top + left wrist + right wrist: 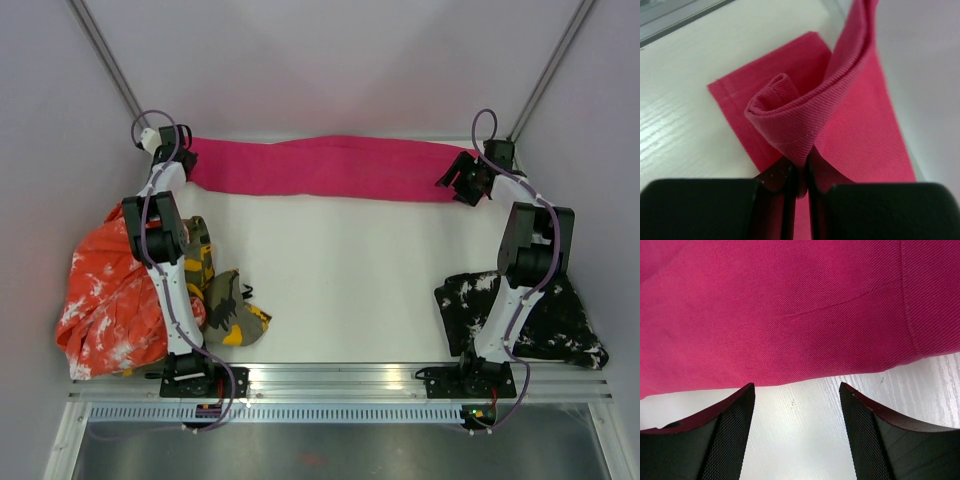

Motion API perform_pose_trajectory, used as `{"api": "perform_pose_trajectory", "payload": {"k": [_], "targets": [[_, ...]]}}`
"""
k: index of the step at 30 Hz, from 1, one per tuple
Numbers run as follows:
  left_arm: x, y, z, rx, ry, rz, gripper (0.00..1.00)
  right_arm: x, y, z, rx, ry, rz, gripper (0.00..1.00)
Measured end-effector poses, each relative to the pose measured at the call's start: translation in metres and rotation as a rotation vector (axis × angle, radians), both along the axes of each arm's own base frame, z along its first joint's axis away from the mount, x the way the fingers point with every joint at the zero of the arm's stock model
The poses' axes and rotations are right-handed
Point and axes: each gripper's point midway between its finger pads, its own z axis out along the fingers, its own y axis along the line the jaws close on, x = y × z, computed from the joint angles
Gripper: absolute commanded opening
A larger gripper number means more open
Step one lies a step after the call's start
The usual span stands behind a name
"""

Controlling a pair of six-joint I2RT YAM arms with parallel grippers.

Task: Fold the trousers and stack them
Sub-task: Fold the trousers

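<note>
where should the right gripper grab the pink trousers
Take the near edge at the right end of the pink trousers, coming in low from the near side. The cloth lies flat there, with its edge just ahead of the open right gripper. The left gripper pinches the other end.

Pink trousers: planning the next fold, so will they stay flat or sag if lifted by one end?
Probably floppy: the pink trousers curl into a loose roll where the left gripper pinches them, so the unheld span would likely sag. The twill weave looks grippy, unlikely to slip.
</note>
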Motion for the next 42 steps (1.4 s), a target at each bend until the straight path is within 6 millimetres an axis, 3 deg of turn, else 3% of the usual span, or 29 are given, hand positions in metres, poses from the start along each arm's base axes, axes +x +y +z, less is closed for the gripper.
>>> {"api": "perform_pose_trajectory", "payload": {"k": [2, 5, 6, 8, 12, 17, 25, 28, 32, 34, 36, 42], "targets": [[-0.004, 0.009, -0.016, -0.026, 0.022, 0.024, 0.2, 0.0, 0.001, -0.001, 0.0, 0.001, 0.002, 0.75], [-0.013, 0.021, -0.035, -0.057, 0.064, 0.063, 0.43, 0.0, 0.002, 0.0, 0.0, 0.001, 0.005, 0.75], [-0.017, 0.025, -0.041, -0.07, 0.076, 0.077, 0.66, 0.0, 0.002, -0.001, 0.0, 0.001, 0.005, 0.75], [-0.016, 0.029, -0.041, -0.097, 0.065, 0.097, 0.86, 0.0, 0.003, -0.001, 0.0, 0.001, 0.007, 0.75], [-0.015, 0.032, -0.036, -0.125, 0.05, 0.12, 0.97, 0.0, 0.005, -0.004, 0.001, 0.007, 0.01, 0.75], [-0.017, 0.036, -0.034, -0.142, 0.061, 0.132, 0.99, 0.0, 0.006, -0.006, 0.002, 0.012, 0.013, 0.75], [0.011, 0.039, -0.034, -0.197, 0.071, 0.087, 0.93, -0.001, 0.008, -0.011, 0.003, 0.021, 0.016, 0.75], [0.009, 0.038, -0.036, -0.203, 0.086, 0.08, 0.81, -0.001, 0.008, -0.015, 0.004, 0.032, 0.015, 0.75], [0.011, 0.035, -0.042, -0.214, 0.105, 0.059, 0.39, -0.002, 0.008, -0.018, 0.003, 0.037, 0.015, 0.75], [0.014, 0.033, -0.048, -0.22, 0.11, 0.037, 0.28, -0.002, 0.009, -0.019, 0.001, 0.039, 0.014, 0.75], [0.018, 0.03, -0.048, -0.227, 0.104, 0.017, 0.04, -0.002, 0.008, -0.02, -0.004, 0.042, 0.011, 0.75], [0.021, 0.028, -0.047, -0.233, 0.091, -0.02, 0.02, -0.004, 0.006, -0.022, -0.015, 0.056, 0.002, 0.74]]}}
